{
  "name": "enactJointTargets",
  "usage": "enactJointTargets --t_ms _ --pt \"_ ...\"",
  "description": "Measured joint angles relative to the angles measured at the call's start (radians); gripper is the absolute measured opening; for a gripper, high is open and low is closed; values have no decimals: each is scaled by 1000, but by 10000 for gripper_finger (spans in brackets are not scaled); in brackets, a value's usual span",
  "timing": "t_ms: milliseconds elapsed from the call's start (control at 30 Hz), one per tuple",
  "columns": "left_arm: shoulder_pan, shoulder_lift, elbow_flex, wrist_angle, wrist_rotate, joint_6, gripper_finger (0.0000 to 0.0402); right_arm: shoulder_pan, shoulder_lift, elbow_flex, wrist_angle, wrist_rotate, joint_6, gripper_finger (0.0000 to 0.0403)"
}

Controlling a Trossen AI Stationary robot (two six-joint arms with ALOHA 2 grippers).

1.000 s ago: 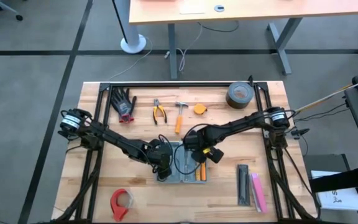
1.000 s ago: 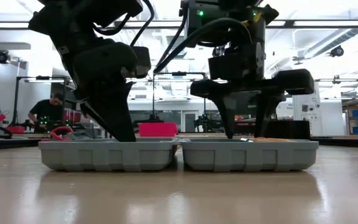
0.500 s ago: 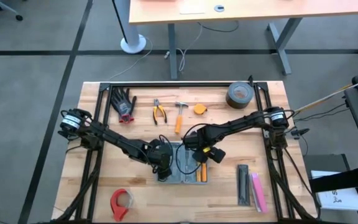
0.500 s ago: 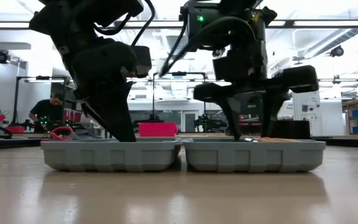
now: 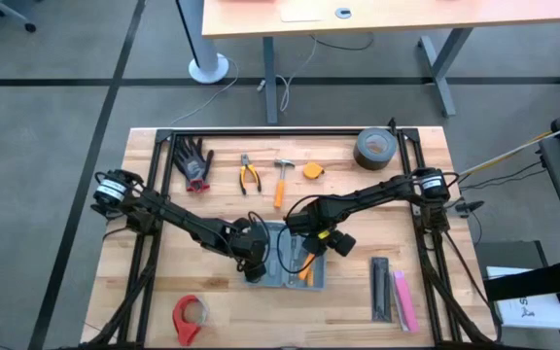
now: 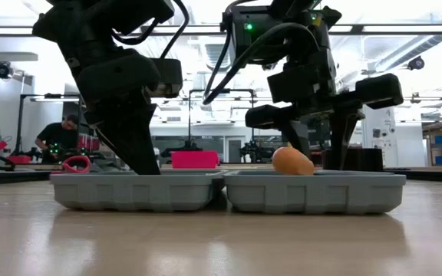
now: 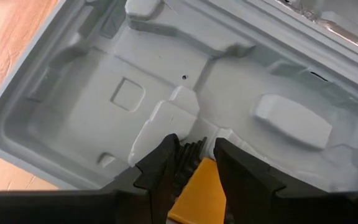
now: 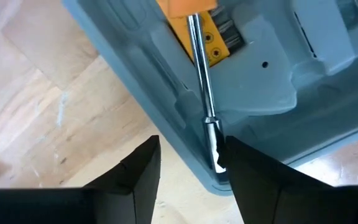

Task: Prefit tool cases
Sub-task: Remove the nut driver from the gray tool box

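The tool case (image 5: 287, 261) was laid open at the bench's (image 5: 163, 243) near-middle, both halves flat. The left gripper (image 7: 191, 152) was set inside the left half, jaws clamped on a yellow tool (image 7: 194, 193). The right gripper (image 8: 188, 163) was held at the right half's outer rim, jaws apart, astride a screwdriver (image 8: 199, 74) shaft. Bare bench was left between the case and the black and pink bars (image 5: 393, 292), and toward the red tape roll (image 5: 190, 316).

Both claws crowding open tool case (image 5: 285, 261) mid-table; bare wood (image 5: 231, 311) w/ free room near red tape roll (image 5: 189, 316).
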Motion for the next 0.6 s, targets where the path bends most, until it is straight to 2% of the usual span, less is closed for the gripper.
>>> enactJointTargets --t_ms 167,300,600 --pt "2 -3 0 -4 -1 2 119 2 0 0 1 -21 34 147" --pt "2 -3 0 -5 -5 3 116 4 0 0 -18 -82 75 140" --pt "2 -4 0 -4 -8 3 123 25 0 40 -66 -84 72 122"
